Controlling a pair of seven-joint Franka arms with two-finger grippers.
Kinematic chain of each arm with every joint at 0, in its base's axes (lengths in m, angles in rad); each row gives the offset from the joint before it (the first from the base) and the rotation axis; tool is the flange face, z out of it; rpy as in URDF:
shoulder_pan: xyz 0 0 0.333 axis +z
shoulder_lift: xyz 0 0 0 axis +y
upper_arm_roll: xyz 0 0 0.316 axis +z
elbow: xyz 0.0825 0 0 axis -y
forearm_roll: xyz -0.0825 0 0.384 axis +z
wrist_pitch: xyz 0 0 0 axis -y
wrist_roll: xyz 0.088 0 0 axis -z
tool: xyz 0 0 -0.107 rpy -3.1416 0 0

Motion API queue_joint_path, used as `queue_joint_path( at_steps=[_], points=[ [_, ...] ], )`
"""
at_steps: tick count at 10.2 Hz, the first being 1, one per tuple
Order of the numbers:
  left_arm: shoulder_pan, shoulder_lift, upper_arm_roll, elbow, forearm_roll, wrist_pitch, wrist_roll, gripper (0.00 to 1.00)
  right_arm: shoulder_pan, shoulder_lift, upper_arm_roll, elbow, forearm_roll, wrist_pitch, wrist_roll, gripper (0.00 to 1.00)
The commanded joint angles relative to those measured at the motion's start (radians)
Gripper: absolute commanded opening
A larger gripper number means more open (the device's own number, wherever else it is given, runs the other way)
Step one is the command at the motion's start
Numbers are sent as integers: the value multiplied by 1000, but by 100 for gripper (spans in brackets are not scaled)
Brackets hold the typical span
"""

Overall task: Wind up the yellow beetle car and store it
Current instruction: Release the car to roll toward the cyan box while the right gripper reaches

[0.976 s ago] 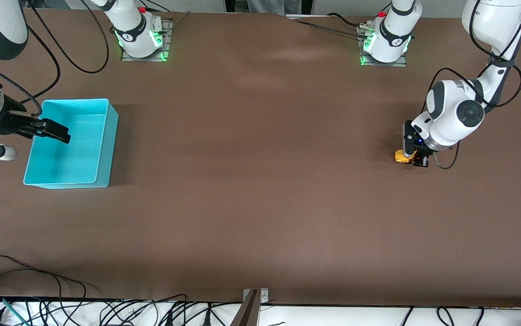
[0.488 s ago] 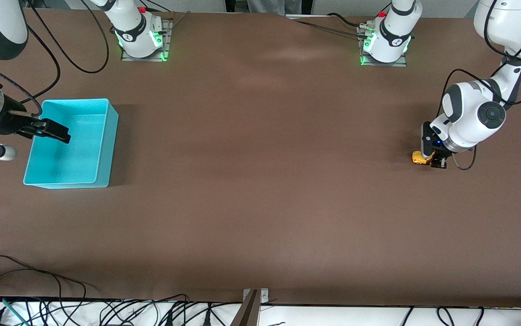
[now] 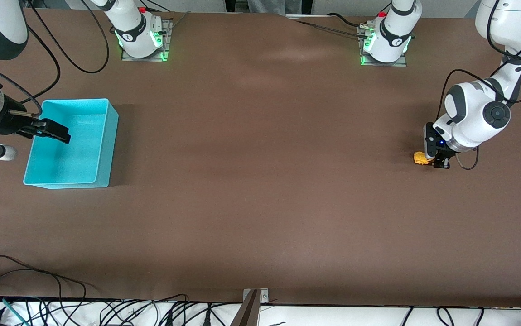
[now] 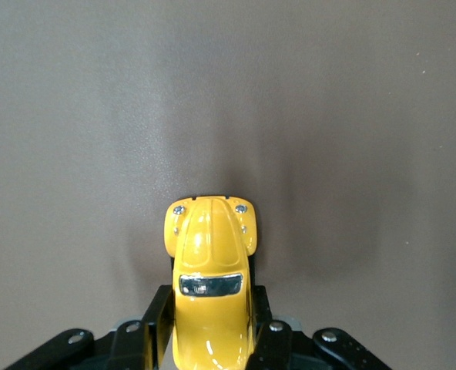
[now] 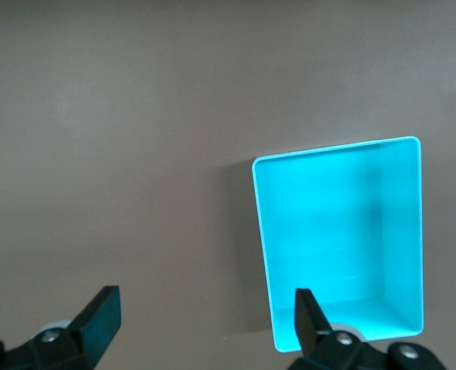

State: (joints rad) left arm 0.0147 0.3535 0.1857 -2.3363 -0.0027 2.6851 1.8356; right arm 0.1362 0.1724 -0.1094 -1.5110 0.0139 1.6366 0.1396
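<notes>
The yellow beetle car (image 3: pixel 421 158) sits on the brown table at the left arm's end, wheels down. My left gripper (image 3: pixel 431 159) is shut on the car's rear body; in the left wrist view the car (image 4: pixel 210 277) pokes out from between the two black fingers (image 4: pixel 157 316), nose pointing away from them. My right gripper (image 3: pixel 52 130) hangs open over the edge of the turquoise bin (image 3: pixel 102 149) at the right arm's end. The right wrist view shows its fingertips (image 5: pixel 101 312) wide apart, one above bare table and the other over the empty bin (image 5: pixel 401 231).
The two arm bases (image 3: pixel 140 38) (image 3: pixel 385 43) stand along the table's edge farthest from the front camera. Cables (image 3: pixel 29 280) trail along the nearest edge, with a metal bracket (image 3: pixel 253 301) at its middle.
The left gripper has dragged the yellow car along the table toward the left arm's end, most of it in the first half second. The right arm has stayed still.
</notes>
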Motion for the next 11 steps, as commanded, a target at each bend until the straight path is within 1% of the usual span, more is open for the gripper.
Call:
queue_joint_path(
  at_steps=[1, 4, 10, 11],
  points=[
    [-5, 78, 6, 44, -62, 13, 4, 99, 3, -7, -1, -5, -6, -4, -12, 100],
    [-15, 76, 5, 72, -62, -8, 5, 100, 3, -7, -1, -5, -6, -4, -12, 100],
    [-15, 64, 3, 65, -62, -8, 2, 100, 3, -7, -3, -8, -8, -1, -12, 100],
    [-13, 1, 3, 58, -60, -19, 4, 100, 3, -5, -1, -8, -6, -1, -12, 100]
  ],
)
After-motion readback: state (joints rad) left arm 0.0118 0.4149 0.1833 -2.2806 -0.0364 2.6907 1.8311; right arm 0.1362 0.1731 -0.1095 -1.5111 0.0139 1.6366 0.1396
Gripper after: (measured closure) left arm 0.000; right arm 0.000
